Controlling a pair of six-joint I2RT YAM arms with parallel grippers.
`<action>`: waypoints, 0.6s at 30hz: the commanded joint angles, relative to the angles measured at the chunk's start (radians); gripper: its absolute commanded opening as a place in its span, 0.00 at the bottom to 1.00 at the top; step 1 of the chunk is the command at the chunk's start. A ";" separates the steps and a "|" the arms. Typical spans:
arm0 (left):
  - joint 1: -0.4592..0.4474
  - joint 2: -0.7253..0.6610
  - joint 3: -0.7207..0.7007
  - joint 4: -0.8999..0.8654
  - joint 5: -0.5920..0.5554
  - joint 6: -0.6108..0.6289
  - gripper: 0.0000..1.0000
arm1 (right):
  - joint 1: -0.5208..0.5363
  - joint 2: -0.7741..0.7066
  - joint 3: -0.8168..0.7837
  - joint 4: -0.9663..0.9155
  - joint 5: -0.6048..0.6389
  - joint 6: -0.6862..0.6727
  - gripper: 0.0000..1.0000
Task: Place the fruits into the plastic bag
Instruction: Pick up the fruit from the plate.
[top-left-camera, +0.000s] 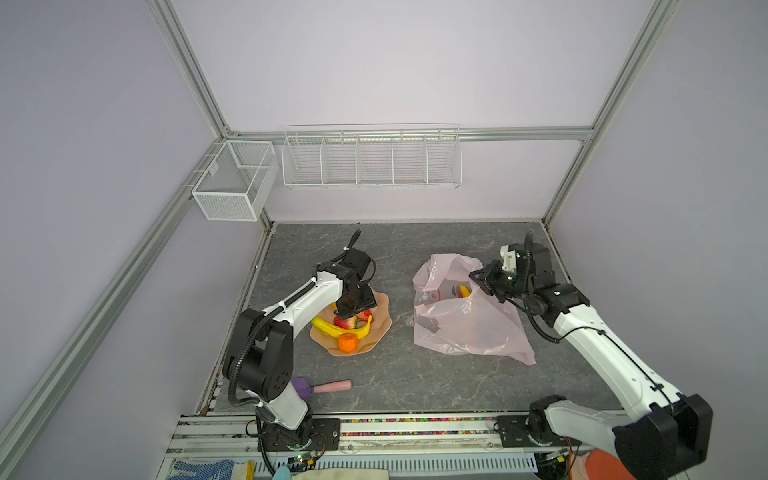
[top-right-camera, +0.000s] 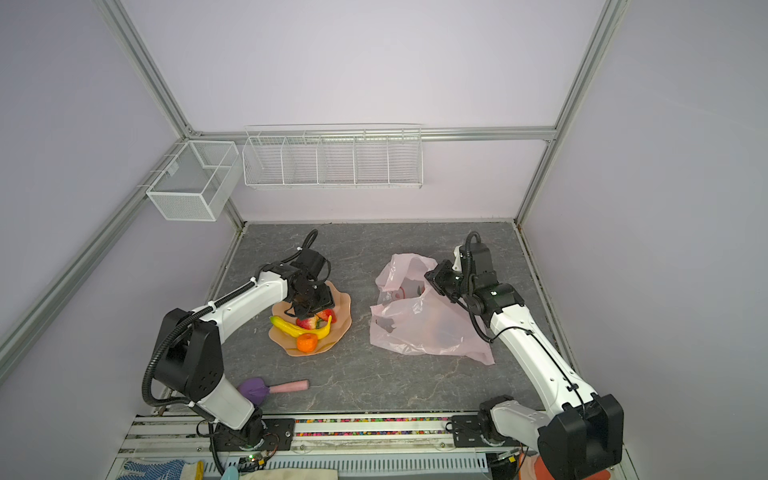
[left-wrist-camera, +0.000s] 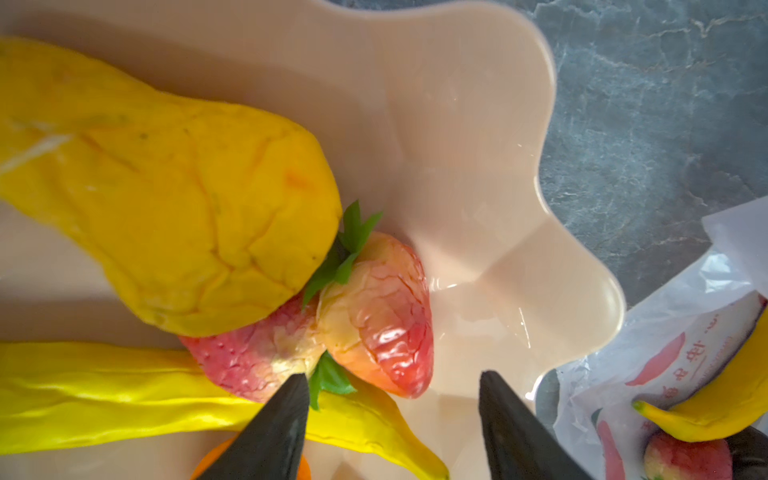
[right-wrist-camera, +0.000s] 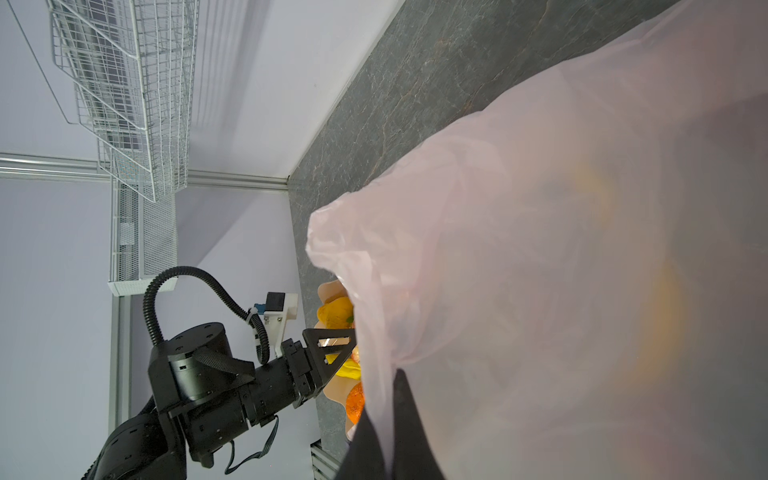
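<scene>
Left gripper (left-wrist-camera: 392, 378), parted, should straddle the red toy strawberry (left-wrist-camera: 382, 316) squarely; right gripper (right-wrist-camera: 386, 399) clamps the translucent pink plastic bag (top-left-camera: 469, 328).

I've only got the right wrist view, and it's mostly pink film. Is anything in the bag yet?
Observer: Yes, a banana lies inside the plastic bag, at its mouth.
Operator: Is the left pincer carrying something?
Observer: No, the left pincer is open and empty, over a strawberry.
Operator: What else is there?
Observer: On the dish: a second strawberry, an orange, a long banana and a big yellow fruit.
</scene>
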 joint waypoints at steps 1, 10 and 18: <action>-0.006 0.033 -0.001 0.046 0.005 -0.023 0.65 | -0.001 -0.005 0.021 0.002 -0.002 -0.009 0.07; -0.006 0.088 0.007 0.047 -0.013 -0.018 0.64 | 0.000 -0.004 0.023 -0.004 -0.001 -0.012 0.07; -0.006 0.113 0.000 0.068 -0.017 -0.010 0.63 | -0.001 0.006 0.026 -0.002 -0.002 -0.015 0.07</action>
